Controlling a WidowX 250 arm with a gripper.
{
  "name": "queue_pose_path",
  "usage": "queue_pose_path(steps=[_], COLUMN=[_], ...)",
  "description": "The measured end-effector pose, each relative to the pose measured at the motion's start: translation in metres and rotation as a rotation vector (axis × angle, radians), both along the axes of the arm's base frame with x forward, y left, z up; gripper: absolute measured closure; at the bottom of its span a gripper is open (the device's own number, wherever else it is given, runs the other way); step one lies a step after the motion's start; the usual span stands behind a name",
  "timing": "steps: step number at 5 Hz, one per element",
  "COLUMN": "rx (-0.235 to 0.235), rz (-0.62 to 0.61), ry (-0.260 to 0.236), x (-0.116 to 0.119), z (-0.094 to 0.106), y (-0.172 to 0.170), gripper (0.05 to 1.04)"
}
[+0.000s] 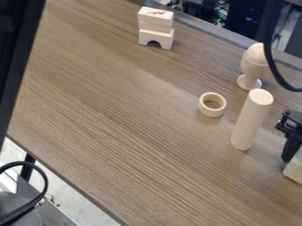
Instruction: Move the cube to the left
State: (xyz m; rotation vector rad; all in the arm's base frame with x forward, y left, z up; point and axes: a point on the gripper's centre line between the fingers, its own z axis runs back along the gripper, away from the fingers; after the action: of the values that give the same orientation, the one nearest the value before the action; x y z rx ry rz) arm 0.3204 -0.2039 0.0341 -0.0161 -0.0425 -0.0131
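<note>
At the right edge of the camera view, my black gripper (291, 148) is partly cut off by the frame. Directly below its dark tip, a pale wooden block (294, 171), which may be the cube, is also cut off by the edge. The two meet or overlap in the view; whether the block is held or resting on the table cannot be told.
Left of the gripper a pale cylinder (252, 119) stands upright, with a wooden ring (212, 105) beyond it. An egg-shaped piece on a cup (254, 66) is behind. Stacked white blocks (156, 27) stand near the far edge of the brown table (130, 123).
</note>
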Motion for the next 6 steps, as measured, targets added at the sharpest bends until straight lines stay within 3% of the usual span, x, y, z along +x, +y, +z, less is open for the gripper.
queue_pose_path(steps=[1,2,3,4,5,6], rx=[0.019,0.031,0.025,0.080,0.051,0.013], rz=[-0.021,-0.045,-0.071,-0.034,0.078,0.159], ry=[-0.020,-0.096,-0.178,-0.179,-0.243,-0.276], x=[0.006,0.025,0.041,0.038,0.018,0.000], z=[0.015,0.042,0.082,0.085,0.114,0.126], y=[-0.006,-0.014,-0.027,-0.020,0.002,0.022], gripper=[0.505,0.506,0.506,0.506,0.506,0.506])
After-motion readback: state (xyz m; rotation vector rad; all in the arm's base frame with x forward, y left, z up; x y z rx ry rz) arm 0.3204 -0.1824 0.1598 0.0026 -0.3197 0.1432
